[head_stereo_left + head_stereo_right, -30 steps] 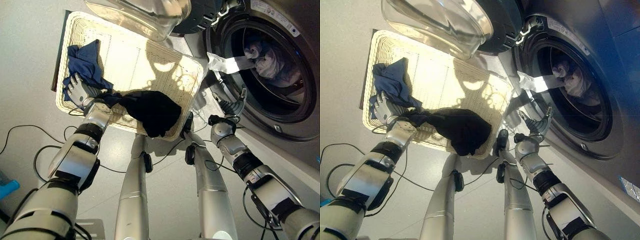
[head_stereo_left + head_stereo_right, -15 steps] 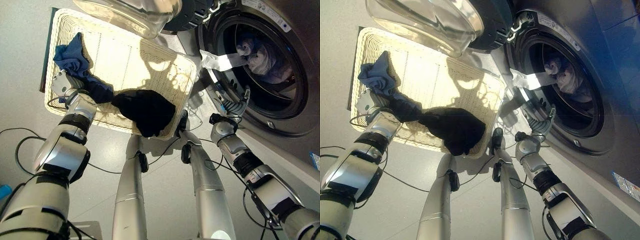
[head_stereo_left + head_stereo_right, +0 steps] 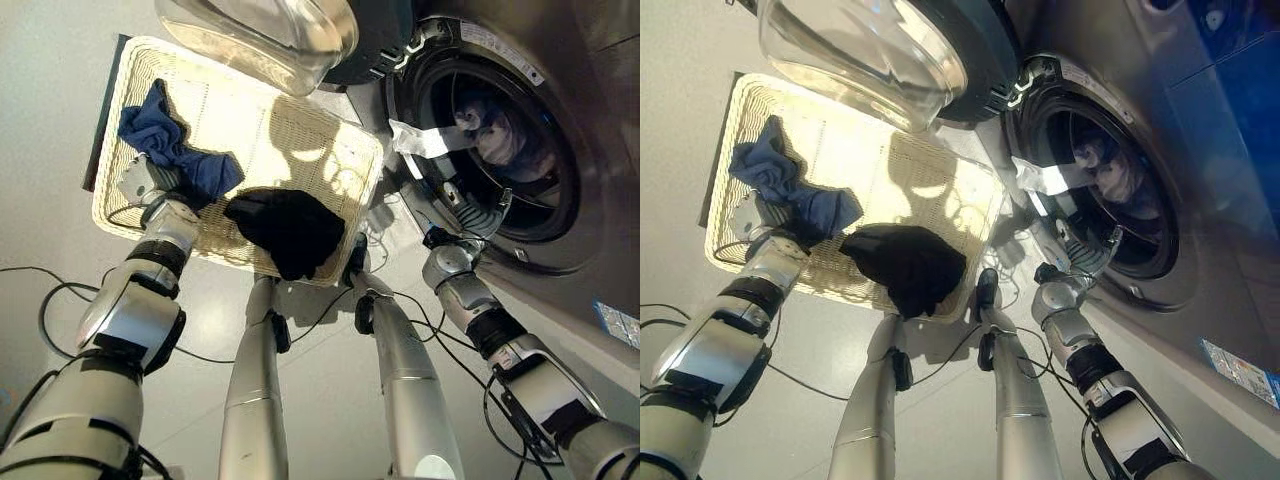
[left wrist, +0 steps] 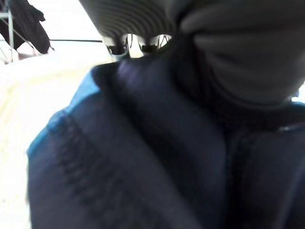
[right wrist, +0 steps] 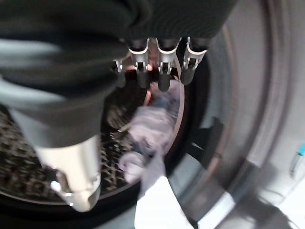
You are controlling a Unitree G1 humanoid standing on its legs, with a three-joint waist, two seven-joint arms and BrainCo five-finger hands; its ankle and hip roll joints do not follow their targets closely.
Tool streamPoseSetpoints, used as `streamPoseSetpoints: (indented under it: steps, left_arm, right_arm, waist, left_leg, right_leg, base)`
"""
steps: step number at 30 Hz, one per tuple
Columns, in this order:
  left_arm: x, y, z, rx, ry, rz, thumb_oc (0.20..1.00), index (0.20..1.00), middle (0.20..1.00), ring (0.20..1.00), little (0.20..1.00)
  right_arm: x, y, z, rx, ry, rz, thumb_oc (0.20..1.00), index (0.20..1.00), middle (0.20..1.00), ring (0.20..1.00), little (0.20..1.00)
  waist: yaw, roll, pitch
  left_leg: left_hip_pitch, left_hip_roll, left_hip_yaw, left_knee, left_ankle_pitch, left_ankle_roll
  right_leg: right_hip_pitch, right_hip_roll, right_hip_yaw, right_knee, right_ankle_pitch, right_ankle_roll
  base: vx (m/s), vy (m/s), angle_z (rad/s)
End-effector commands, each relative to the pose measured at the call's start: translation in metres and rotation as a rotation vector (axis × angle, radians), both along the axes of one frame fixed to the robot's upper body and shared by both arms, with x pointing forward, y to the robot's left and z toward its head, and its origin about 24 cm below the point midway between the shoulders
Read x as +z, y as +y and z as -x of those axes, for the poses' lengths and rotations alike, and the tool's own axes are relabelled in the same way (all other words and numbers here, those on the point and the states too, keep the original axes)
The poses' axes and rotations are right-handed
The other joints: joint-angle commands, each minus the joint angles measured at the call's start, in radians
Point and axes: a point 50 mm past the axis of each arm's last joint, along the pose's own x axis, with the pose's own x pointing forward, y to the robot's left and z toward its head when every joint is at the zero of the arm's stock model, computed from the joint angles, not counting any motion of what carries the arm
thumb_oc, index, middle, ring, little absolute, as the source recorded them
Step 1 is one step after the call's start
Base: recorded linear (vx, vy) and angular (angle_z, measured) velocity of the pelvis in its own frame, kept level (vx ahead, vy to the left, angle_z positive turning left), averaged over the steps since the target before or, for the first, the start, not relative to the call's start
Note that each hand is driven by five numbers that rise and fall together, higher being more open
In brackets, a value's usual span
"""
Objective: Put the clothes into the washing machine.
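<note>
Left hand [image 3: 140,185] sits in the cream basket [image 3: 300,150], gripping the blue garment [image 3: 175,150] at the basket's left end; blue cloth bunches right against it in the wrist view. Beside that, a black garment [image 3: 290,228] drapes over the near rim. Further right, the right hand [image 3: 470,208] hovers with straight fingers at the washing machine [image 3: 600,150] opening, where pale clothes [image 3: 480,125] lie in the drum.

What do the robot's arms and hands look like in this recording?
Both arms are silver-grey with black bands at the joints and dark ribbed covers on the palms. The left hand and right hand have silver fingers with dark tips.
</note>
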Motion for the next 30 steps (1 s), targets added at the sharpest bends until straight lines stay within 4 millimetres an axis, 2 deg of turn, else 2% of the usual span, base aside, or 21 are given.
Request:
streamPoseSetpoints:
  steps: [1,10,11,14,15,16,22,24,30]
  left_arm:
    - [0.004,-0.005,0.002,-0.025,-0.139,-0.049,0.2,0.2,0.2,0.2,0.2]
    - [0.012,-0.032,0.004,-0.198,-0.408,0.011,0.2,0.2,0.2,0.2,0.2]
    - [0.011,-0.043,0.007,-0.252,-0.466,0.02,0.2,0.2,0.2,0.2,0.2]
    - [0.007,-0.053,0.01,-0.309,-0.504,0.051,0.2,0.2,0.2,0.2,0.2]
    - [0.005,-0.058,0.012,-0.338,-0.523,0.059,0.2,0.2,0.2,0.2,0.2]
    - [0.003,-0.064,0.015,-0.378,-0.547,0.062,0.2,0.2,0.2,0.2,0.2]
    - [-0.001,-0.078,0.024,-0.51,-0.6,0.114,0.2,0.2,0.2,0.2,0.2]
    - [0.0,-0.083,0.028,-0.597,-0.618,0.158,0.2,0.2,0.2,0.2,0.2]
    - [0.002,-0.099,0.037,-0.772,-0.611,0.231,0.2,0.2,0.2,0.2,0.2]
  right_arm:
    - [-0.001,-0.007,0.008,-0.035,-0.061,-0.085,1.0,1.0,1.0,1.0,1.0]
    - [-0.007,-0.001,0.012,-0.011,-0.062,-0.07,1.0,1.0,1.0,1.0,1.0]
    - [-0.005,0.004,0.015,-0.017,-0.068,0.017,1.0,1.0,1.0,1.0,1.0]
    - [0.001,0.008,0.017,-0.015,-0.079,0.147,1.0,1.0,1.0,1.0,1.0]
    - [0.006,0.011,0.018,-0.01,-0.088,0.242,1.0,1.0,1.0,1.0,1.0]
    - [0.012,0.017,0.017,0.031,-0.099,0.399,1.0,1.0,1.0,1.0,1.0]
    - [0.026,0.03,0.014,0.187,-0.122,0.74,1.0,1.0,1.0,1.0,1.0]
    - [0.03,0.035,0.013,0.253,-0.115,0.939,1.0,1.0,1.0,1.0,1.0]
    - [0.038,0.047,0.006,0.383,-0.08,1.2,1.0,1.0,1.0,1.0,1.0]
  waist:
    - [0.04,-0.009,0.004]
    - [0.057,0.004,0.004]
    - [0.063,0.009,0.004]
    - [0.071,0.015,0.004]
    - [0.074,0.018,0.004]
    - [0.079,0.021,0.004]
    - [0.099,0.027,0.004]
    - [0.111,0.027,0.004]
    - [0.139,0.033,0.004]
  left_leg:
    - [0.041,-0.026,0.104,0.067,-0.097,-0.053]
    - [0.109,-0.032,0.099,0.053,-0.111,-0.047]
    - [0.127,-0.036,0.097,0.05,-0.117,-0.044]
    - [0.144,-0.039,0.091,0.048,-0.123,-0.039]
    - [0.153,-0.042,0.088,0.044,-0.125,-0.036]
    - [0.163,-0.044,0.086,0.042,-0.129,-0.033]
    - [0.203,-0.049,0.083,0.04,-0.144,-0.024]
    - [0.216,-0.052,0.079,0.041,-0.15,-0.02]
    - [0.236,-0.063,0.062,0.04,-0.161,-0.014]
  right_leg:
    - [0.045,0.036,0.014,-0.097,0.091,0.108]
    - [0.106,0.028,0.007,-0.094,0.073,0.109]
    - [0.123,0.025,0.004,-0.094,0.068,0.109]
    - [0.137,0.022,0.002,-0.09,0.063,0.112]
    - [0.145,0.021,0.001,-0.09,0.061,0.114]
    - [0.156,0.017,-0.002,-0.093,0.059,0.115]
    - [0.192,0.007,-0.014,-0.089,0.049,0.123]
    - [0.209,0.0,-0.024,-0.089,0.046,0.127]
    - [0.235,-0.015,-0.046,-0.095,0.045,0.134]
  base:
    - [0.0,0.0,0.0]
    - [0.0,0.0,0.0]
    - [0.0,0.0,0.0]
    - [0.0,0.0,0.0]
    - [0.0,0.0,0.0]
    - [0.0,0.0,0.0]
    - [0.0,-0.015,0.02]
    - [-0.01,-0.065,0.08]
    - [-0.01,-0.063,0.1]
